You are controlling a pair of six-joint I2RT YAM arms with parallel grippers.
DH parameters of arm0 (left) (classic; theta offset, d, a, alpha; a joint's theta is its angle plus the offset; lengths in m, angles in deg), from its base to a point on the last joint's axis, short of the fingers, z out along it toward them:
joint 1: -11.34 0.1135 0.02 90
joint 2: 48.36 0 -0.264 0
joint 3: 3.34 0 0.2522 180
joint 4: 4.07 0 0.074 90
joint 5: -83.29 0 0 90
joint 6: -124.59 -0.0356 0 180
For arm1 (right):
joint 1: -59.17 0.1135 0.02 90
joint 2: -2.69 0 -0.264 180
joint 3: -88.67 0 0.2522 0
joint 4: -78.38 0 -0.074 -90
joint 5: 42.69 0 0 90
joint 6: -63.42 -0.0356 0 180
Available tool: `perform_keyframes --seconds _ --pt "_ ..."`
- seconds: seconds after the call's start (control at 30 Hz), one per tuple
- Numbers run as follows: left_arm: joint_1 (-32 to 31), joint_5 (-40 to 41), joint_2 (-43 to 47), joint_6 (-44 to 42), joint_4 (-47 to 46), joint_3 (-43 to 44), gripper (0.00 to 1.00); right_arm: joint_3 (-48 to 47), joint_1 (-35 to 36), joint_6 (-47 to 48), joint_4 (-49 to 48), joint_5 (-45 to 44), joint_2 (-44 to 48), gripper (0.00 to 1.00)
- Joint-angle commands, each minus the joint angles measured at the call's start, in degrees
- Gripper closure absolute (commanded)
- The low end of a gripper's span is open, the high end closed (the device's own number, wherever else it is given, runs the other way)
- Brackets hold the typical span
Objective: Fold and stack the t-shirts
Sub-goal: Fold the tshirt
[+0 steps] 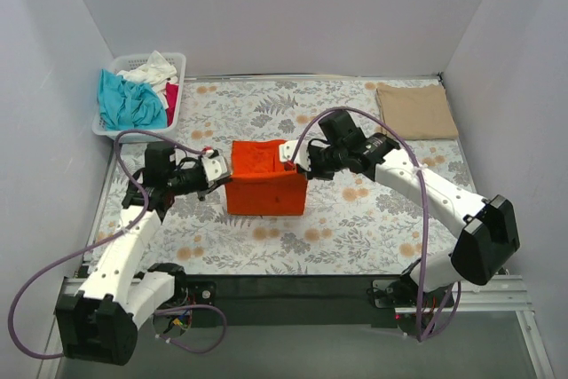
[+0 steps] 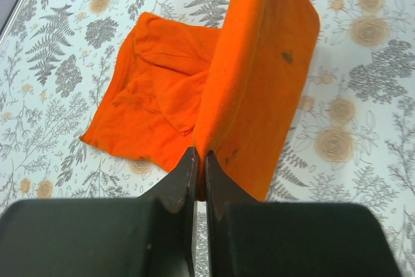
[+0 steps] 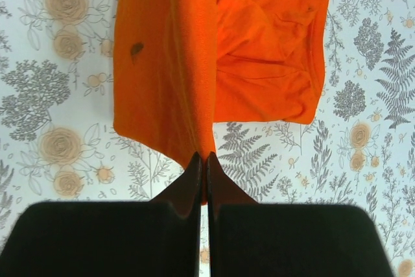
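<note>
Now one orange shirt (image 1: 266, 185) sits in the middle of the table (image 1: 355, 228). Two grippers pinch it. The left gripper (image 2: 200, 160) is squeezed tight on its 9 o'clock edge, and the right gripper (image 3: 203, 160) on its 3 o'clock edge. They hold a fold up. One tan shirt (image 1: 417, 111) lies flat at 2 o'clock by the far edge. One basket (image 1: 181, 61) at 10 o'clock holds a teal shirt (image 1: 129, 102), a white shirt (image 1: 149, 70) and a pink-red shirt (image 1: 171, 95). Flowery table shows all round the orange shirt.

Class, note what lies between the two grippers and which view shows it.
The orange t-shirt, its raised edge pinched by the left gripper and the right gripper; the top view shows it.
</note>
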Motion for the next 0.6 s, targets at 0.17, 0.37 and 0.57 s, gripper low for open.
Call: perform_keyframes --seconds 0.17,0.37,0.57 --pt "2.65 -4.23 -12.77 0.50 -8.40 6.11 1.00 -9.84 -5.21 2.35 -1.37 2.91 -10.78 0.99" --pt "2.65 -1.68 -21.22 5.59 -14.03 9.36 1.00 -16.87 -8.55 0.94 -1.37 5.63 -19.31 0.99" --pt "2.74 -0.01 -28.43 9.36 -17.90 12.44 1.00 -22.67 -10.14 -0.20 -1.28 6.87 -25.03 0.99"
